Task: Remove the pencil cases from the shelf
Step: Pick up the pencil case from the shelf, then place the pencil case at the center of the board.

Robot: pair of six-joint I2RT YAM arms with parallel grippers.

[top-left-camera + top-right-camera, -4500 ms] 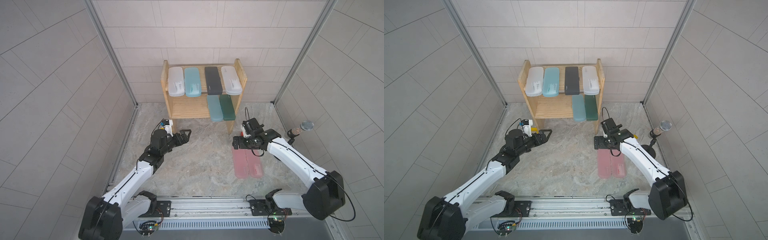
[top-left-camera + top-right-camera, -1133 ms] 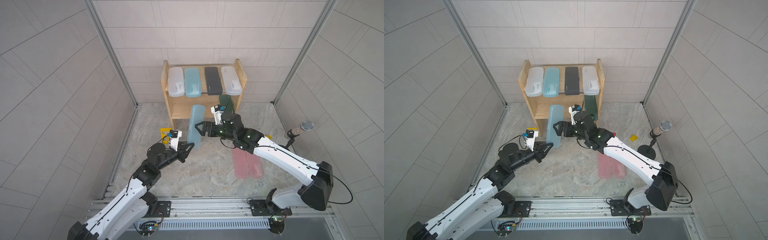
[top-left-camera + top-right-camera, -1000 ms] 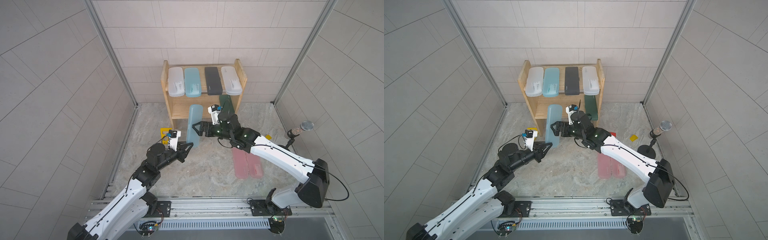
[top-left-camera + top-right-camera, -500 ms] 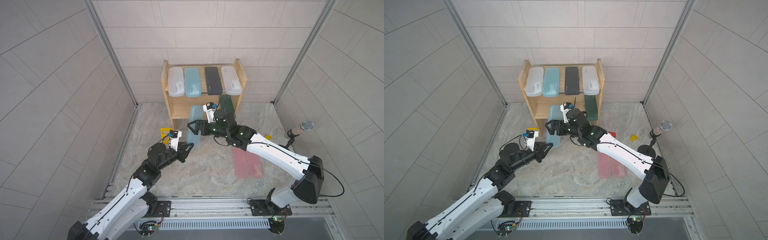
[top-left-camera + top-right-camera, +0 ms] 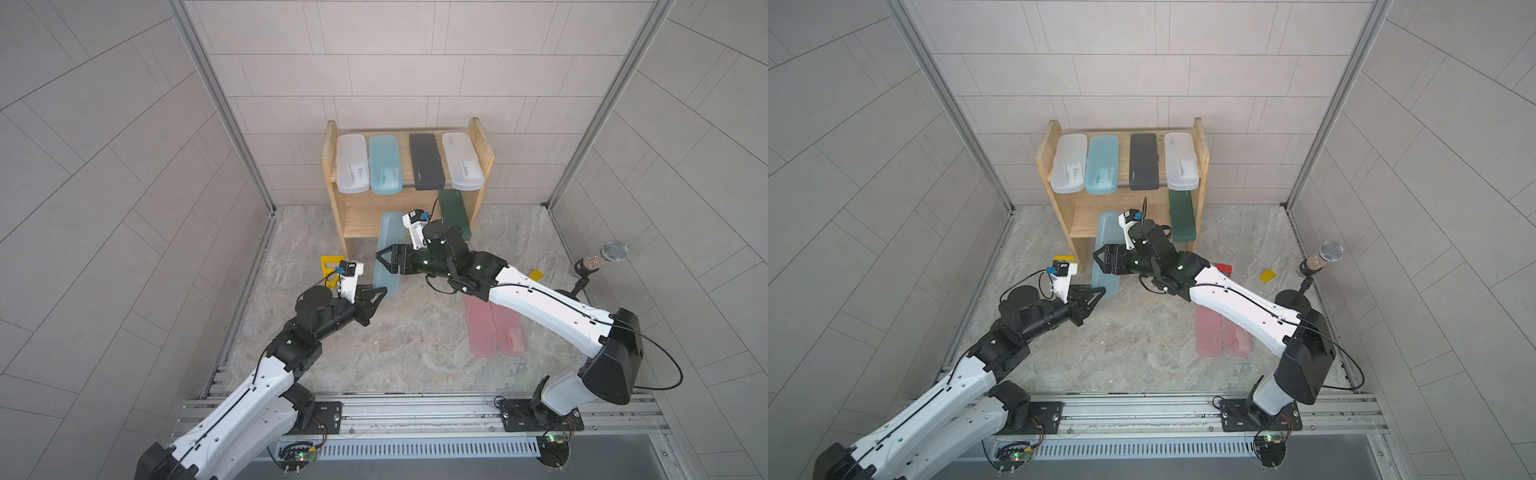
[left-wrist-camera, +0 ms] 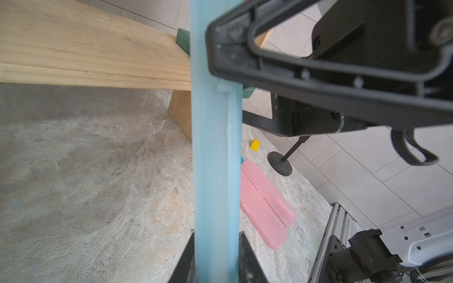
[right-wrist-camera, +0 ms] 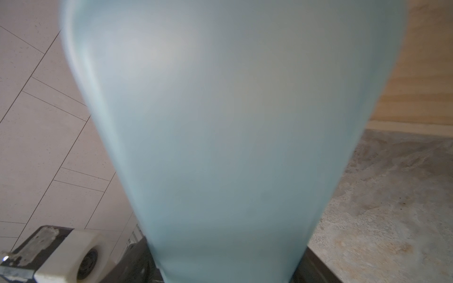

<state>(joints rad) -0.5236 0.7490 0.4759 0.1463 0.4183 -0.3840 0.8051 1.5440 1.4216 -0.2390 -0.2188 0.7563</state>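
Your left pincer [image 6: 216, 245] holds the near end of the teal case [image 5: 390, 230]. The case is off the shelf [image 5: 365, 216], held up in the air in front of it. Your right pincer [image 5: 384, 262] sits around its middle; you cannot tell if it squeezes.

My work cell is enclosed by three pale grey tiled walls [image 5: 395, 62] joined at aluminium corner posts [image 5: 222, 104], over a marbled beige-grey floor [image 5: 415, 353], evenly lit.
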